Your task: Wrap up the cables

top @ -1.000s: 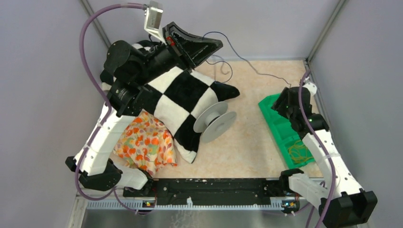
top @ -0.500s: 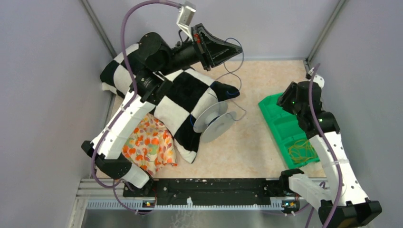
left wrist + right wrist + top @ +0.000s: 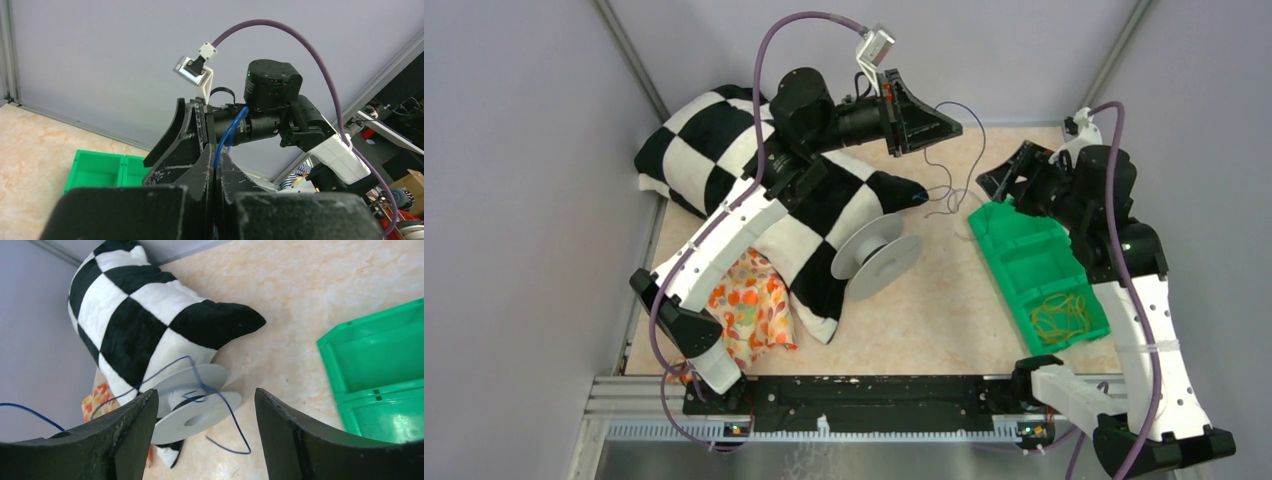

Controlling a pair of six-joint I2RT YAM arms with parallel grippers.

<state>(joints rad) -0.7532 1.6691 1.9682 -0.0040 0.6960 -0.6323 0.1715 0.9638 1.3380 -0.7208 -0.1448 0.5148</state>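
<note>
From here the largest thing is the marbled tabletop (image 3: pixel 944 300), spreading out beneath both of my grippers. The black-and-white checkered cushion (image 3: pixel 814 210) lies under and behind the left gripper (image 3: pixel 952 127), which is raised off the table. Its fingers are pressed together on the thin blue cable (image 3: pixel 225 136), which comes up from between them. The green divided bin (image 3: pixel 1024 265) lies just under and behind the right gripper (image 3: pixel 205 394). That gripper's fingers stand wide apart with nothing between them, and it faces down toward the spool. An orange floral cloth (image 3: pixel 749 305) lies well back from the left gripper, tucked against the cushion's near edge. The grey spool (image 3: pixel 876 258) lies tipped against the cushion, below the left gripper and straight ahead of the right one, framed between its fingers. From the left gripper's fingers the cable hangs down in loose loops to a free end. A tangle of yellow rubber bands (image 3: pixel 1059 318) lies in the bin compartment farthest behind the right gripper.
</note>
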